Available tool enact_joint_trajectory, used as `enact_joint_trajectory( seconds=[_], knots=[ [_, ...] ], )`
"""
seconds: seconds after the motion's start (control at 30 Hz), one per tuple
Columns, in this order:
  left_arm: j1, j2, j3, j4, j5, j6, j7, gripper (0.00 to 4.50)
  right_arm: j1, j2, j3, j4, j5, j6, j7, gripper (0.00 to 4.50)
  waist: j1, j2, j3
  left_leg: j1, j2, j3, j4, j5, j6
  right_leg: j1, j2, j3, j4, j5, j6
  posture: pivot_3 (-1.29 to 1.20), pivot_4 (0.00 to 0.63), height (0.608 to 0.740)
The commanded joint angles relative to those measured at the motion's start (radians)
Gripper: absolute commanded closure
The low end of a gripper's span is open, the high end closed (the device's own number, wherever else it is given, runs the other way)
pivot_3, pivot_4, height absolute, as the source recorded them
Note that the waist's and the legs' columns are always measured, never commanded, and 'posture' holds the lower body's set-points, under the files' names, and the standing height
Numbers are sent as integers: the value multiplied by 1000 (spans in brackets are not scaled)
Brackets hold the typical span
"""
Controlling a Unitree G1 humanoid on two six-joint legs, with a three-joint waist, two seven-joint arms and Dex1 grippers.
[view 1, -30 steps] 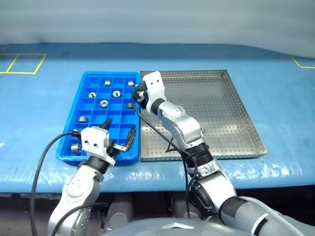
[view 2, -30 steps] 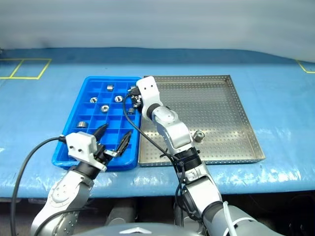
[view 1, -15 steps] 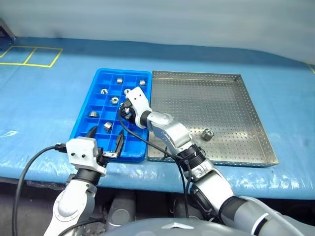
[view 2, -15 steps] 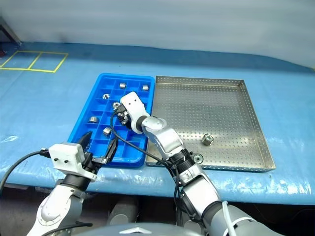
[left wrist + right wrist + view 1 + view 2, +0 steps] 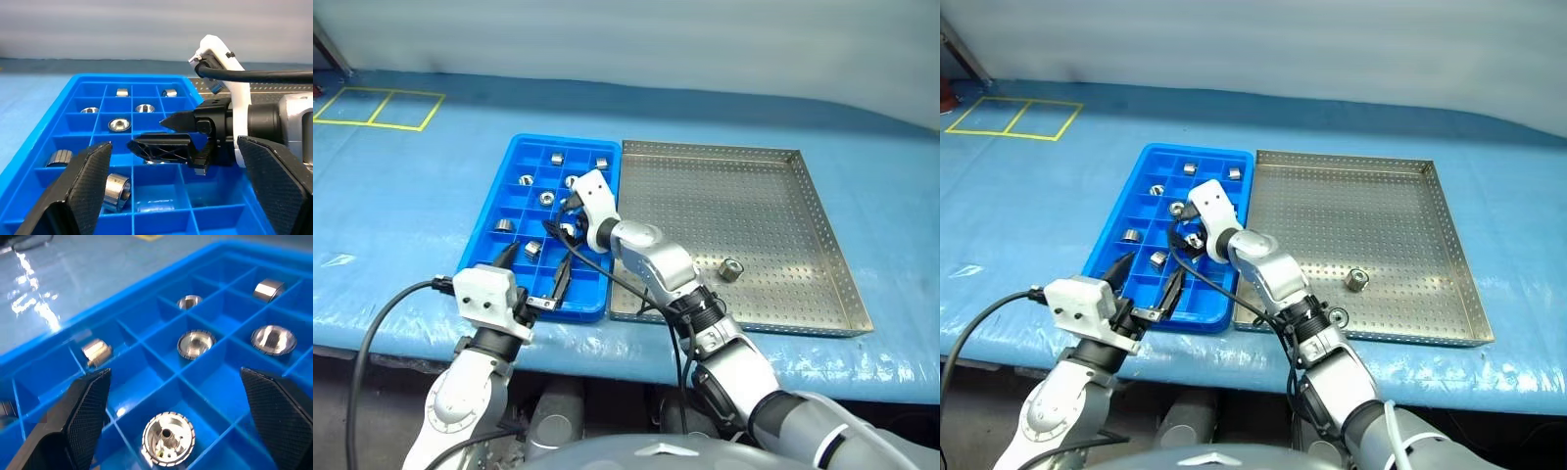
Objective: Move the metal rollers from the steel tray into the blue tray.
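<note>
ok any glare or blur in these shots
Right wrist view: white glare streaks on the blue table cover, and the near roller in the blue tray is slightly soft. Left wrist view: the left gripper's own fingers are sharp, and so is the right gripper. Eye views: even light and soft shadows.

Right claw (image 5: pixel 168 134) has opened, releasing a roller (image 5: pixel 166 436).

left pincer (image 5: pixel 535 271) spread wide; right pincer (image 5: pixel 168 134) parted, arm outstretched

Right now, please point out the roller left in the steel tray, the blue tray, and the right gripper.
roller (image 5: pixel 730 269): left eye view, its top.
blue tray (image 5: pixel 481 235): left eye view, left rim.
right gripper (image 5: pixel 168 134): left wrist view, between fingertips.
</note>
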Motion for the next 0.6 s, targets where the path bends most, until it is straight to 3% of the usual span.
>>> enact_joint_trajectory(
  seconds=[0.03,0.2,0.37,0.6],
  knots=[
    [-50,13,-20,30,-35,7,-46,0,-1,-53,-58,-177,15,73,-14,18,-10,0,0,-1,0,0,0,0,0,-1,0,0,0,0,0,138,150,740],
    [-138,58,-65,102,-44,25,-121,0,80,-203,-100,-369,-7,215,-32,18,-47,0,0,-2,-1,0,0,0,0,-1,-1,0,-1,1,1,28,150,740],
    [-185,96,-113,154,-57,21,-187,0,189,-327,-150,-528,-1,366,-46,18,-124,0,0,-2,-1,1,0,0,0,-2,-1,2,1,1,2,-64,150,740],
    [-232,92,-134,215,-79,6,-236,0,329,-386,-250,-714,20,557,-89,18,-199,1,-1,-1,0,1,1,0,0,-2,0,3,3,4,7,-139,150,740]
  ],
)
